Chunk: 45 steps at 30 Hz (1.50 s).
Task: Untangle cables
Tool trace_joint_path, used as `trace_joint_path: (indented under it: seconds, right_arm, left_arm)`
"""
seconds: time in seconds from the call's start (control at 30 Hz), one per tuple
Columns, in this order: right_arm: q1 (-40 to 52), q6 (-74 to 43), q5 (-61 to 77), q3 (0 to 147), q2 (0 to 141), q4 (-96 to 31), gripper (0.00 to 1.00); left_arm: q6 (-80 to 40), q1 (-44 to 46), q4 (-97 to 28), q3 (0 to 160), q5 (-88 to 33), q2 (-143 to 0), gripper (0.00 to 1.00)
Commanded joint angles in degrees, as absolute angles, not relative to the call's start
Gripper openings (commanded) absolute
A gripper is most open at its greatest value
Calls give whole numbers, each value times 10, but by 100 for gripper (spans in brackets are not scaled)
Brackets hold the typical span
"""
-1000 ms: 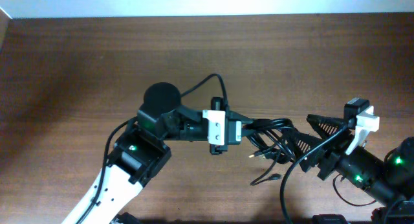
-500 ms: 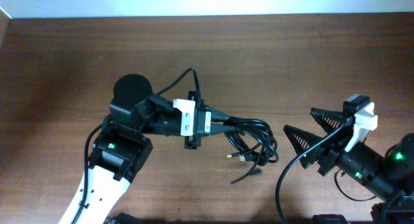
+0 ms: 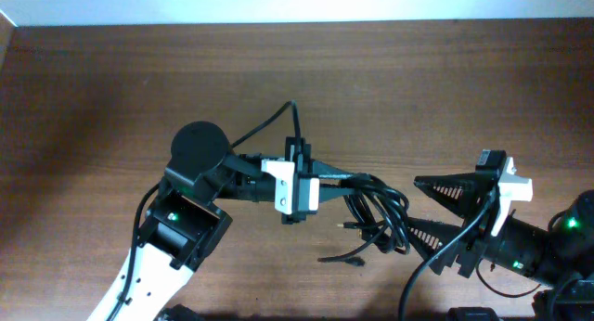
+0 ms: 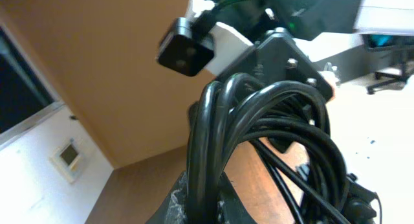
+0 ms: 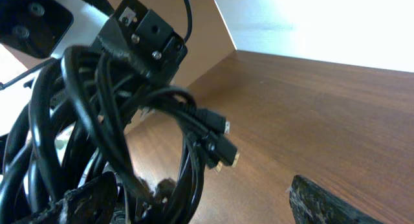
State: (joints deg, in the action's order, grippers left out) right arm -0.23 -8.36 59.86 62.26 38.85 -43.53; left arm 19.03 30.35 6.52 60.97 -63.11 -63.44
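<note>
A tangled bundle of thin black cables (image 3: 376, 210) hangs in the air over the brown table (image 3: 139, 89). My left gripper (image 3: 327, 180) is shut on the bundle's upper strands; in the left wrist view the cables (image 4: 259, 114) rise from between its fingers (image 4: 207, 201). My right gripper (image 3: 413, 208) is wide open at the bundle's right side. In the right wrist view its fingers (image 5: 204, 203) stand far apart, with the cables (image 5: 116, 120) draped against the left finger. Small plug ends (image 5: 223, 146) stick out of the bundle. One loose end (image 3: 339, 259) hangs in the air.
The left arm (image 3: 186, 228) reaches in from the lower left and the right arm (image 3: 538, 251) from the lower right. A thicker black arm cable (image 3: 278, 117) loops above the left wrist. The table's far edge (image 3: 297, 24) meets a pale wall.
My left gripper carried the bundle left, then part of the way back right. My right gripper moved left up to the bundle, with its fingers spread.
</note>
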Motion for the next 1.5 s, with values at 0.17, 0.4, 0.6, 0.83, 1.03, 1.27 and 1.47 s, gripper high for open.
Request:
trace_joint_path:
  seconds: [0.17,0.4,0.6,0.83,1.03,1.27,1.47]
  right_arm:
    - [-4,-77,608,619,390,-418,84]
    - [-4,-80,305,619,390,-432,83]
    - [-4,-101,31,619,390,-479,83]
    - [-4,-101,-12,620,390,-487,83]
    - [-4,-116,-264,620,390,-501,83]
    - [-4,-124,-76,620,390,-502,84]
    - [-4,-32,242,620,390,-500,89]
  left_arm:
    - [120,347,88,620,-604,-630,0]
    - [118,418,88,620,-618,-645,0]
    - [115,419,83,620,-620,-645,0]
    - [114,418,77,620,-588,-645,0]
    - [105,406,51,620,-586,-643,0]
    - [105,324,-40,620,-587,-643,0]
    - [103,305,-106,620,-471,-643,0]
